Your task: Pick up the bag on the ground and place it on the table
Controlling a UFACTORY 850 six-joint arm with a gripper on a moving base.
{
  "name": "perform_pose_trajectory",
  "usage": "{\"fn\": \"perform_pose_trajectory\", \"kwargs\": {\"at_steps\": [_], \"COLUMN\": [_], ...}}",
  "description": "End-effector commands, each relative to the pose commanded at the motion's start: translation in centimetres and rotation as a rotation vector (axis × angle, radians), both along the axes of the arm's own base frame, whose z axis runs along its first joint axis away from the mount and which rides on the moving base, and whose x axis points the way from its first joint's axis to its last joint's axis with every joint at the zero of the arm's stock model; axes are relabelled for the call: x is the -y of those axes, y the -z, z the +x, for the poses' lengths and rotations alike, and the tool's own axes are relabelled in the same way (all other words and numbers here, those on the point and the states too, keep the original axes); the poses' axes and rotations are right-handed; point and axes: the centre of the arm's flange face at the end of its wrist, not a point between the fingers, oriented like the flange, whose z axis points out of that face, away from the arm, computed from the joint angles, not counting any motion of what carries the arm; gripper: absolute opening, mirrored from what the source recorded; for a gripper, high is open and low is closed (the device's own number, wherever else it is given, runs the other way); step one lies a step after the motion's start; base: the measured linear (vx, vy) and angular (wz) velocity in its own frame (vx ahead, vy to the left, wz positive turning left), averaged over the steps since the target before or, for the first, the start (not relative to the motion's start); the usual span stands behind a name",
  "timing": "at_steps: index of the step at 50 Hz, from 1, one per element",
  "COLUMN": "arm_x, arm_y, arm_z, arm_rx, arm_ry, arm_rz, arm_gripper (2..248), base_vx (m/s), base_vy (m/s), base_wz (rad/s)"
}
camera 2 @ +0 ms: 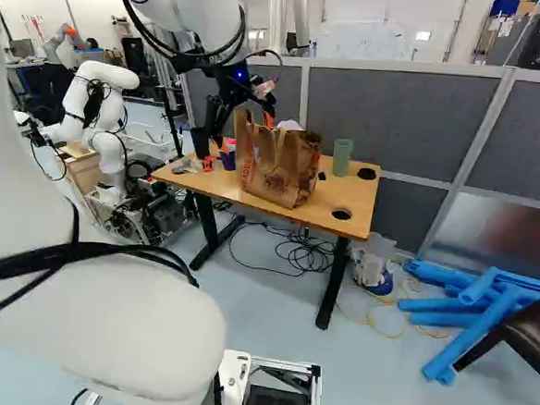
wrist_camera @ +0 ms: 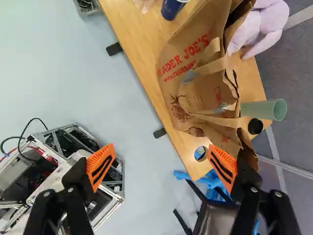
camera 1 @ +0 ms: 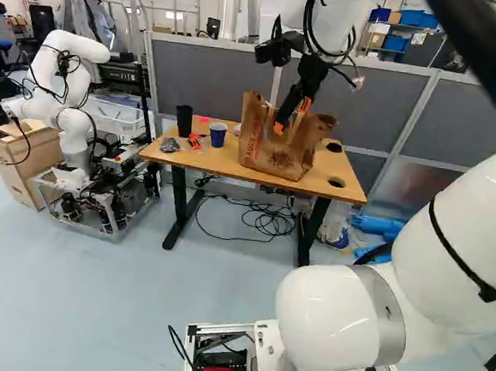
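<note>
In the left base view my gripper (camera 1: 291,117) hangs at the upper part of the brown paper bag (camera 1: 273,144), which stands on the wooden table (camera 1: 200,158). In the right base view the bag (camera 2: 277,163) partly hides the fingers. The wrist view shows the gripper (wrist_camera: 162,165) wide open, nothing held between its orange pads. Ahead of it, mostly toward one finger, is the bag (wrist_camera: 195,73) with its handles (wrist_camera: 210,119) loose; that finger overlaps the bag's lower end. Whether it touches the bag I cannot tell.
Beside the bag are a blue cup (camera 1: 218,133), a black cup (camera 1: 184,119), a green cup (camera 2: 343,157) and a pale purple plush toy (wrist_camera: 264,24). Another robot (camera 1: 75,112) stands left. Grey partitions (camera 2: 396,119) rise behind the table; blue tubes (camera 2: 485,315) lie right.
</note>
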Motion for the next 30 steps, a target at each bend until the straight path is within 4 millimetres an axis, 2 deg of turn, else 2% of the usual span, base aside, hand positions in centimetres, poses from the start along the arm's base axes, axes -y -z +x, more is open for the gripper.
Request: {"fn": "perform_pose_trajectory", "kwargs": {"at_steps": [30], "arm_x": [-0.1], "arm_y": [4.4], "arm_z": [0.2], "arm_rx": [0.102], "arm_ry": [0.088], "arm_rz": [0.043], "arm_gripper": [247], "base_vx": [0.000], "base_vy": [0.000], "base_wz": [0.000]}}
